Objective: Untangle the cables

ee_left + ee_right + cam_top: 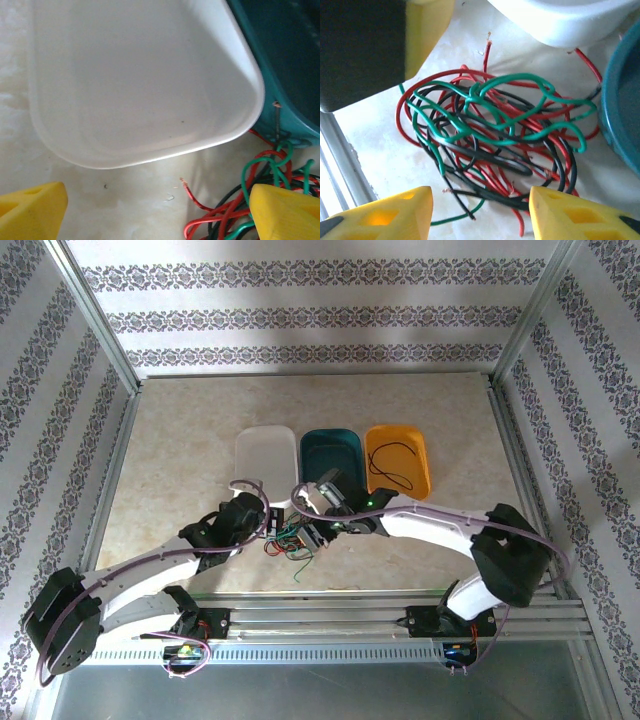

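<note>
Fingers [580, 210] apart and empty on both grippers — left gripper [157, 215] spread wide at the near rim of the white tray [140, 75], right gripper [480, 212] straddling the cables [490, 130] tangled off that tray's near corner — seemingly to lift one strand.

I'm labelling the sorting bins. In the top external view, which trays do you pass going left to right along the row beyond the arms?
white tray → teal tray → orange tray
</note>
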